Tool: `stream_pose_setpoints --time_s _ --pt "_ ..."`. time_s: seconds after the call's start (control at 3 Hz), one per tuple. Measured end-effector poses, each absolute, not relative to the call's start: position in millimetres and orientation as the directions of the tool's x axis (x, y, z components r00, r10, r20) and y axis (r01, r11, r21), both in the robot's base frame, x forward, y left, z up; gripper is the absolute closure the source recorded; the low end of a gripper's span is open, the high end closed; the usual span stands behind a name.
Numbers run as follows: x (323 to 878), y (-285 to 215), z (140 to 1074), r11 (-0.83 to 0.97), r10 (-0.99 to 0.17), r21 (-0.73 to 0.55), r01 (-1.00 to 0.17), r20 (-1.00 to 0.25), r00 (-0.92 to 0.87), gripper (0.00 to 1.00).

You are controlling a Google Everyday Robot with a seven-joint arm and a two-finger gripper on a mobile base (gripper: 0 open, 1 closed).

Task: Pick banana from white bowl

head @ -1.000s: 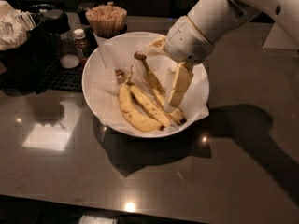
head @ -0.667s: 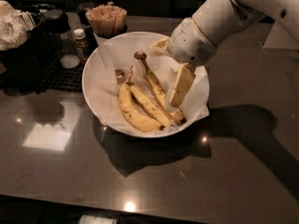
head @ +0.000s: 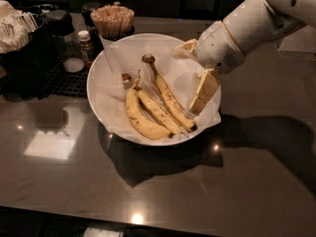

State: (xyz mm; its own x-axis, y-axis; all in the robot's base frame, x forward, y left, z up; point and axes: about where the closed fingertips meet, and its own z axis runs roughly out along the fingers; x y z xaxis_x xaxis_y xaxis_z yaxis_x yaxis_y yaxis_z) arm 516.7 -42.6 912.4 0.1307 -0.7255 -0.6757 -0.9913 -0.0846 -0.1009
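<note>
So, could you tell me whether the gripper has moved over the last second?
Yes. The gripper has shifted slightly right of the banana, toward the white bowl's right rim.

The arm [head: 247,26] is a smooth white shell of rounded, tube-like segments (a thin yellowish band rings the wrist, next to a small speckled patch). Its end effector [head: 190,78], inside the right side of the white bowl [head: 96,85], carries two flat cream-tan fingers [head: 203,89].

We see a dark, glossy worktop [head: 247,181] carrying the white bowl [head: 89,85] near its middle. At left rear lie a black mat [head: 59,83] and a black holder [head: 24,58]. A cup of wooden sticks [head: 112,21] stands just behind the bowl. The gripper [head: 187,80] hangs over the bowl's right side, fingers apart.
</note>
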Motion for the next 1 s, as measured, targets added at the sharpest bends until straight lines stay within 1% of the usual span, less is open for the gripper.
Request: stream_pose_setpoints --time_s 0.67,1.0 --pt "512 -15 895 -0.218 -0.732 -0.075 -0.973 -0.647 0.214 0.0" --pt "515 -3 879 -0.256 -0.739 -0.038 -0.966 -0.637 0.221 0.0"
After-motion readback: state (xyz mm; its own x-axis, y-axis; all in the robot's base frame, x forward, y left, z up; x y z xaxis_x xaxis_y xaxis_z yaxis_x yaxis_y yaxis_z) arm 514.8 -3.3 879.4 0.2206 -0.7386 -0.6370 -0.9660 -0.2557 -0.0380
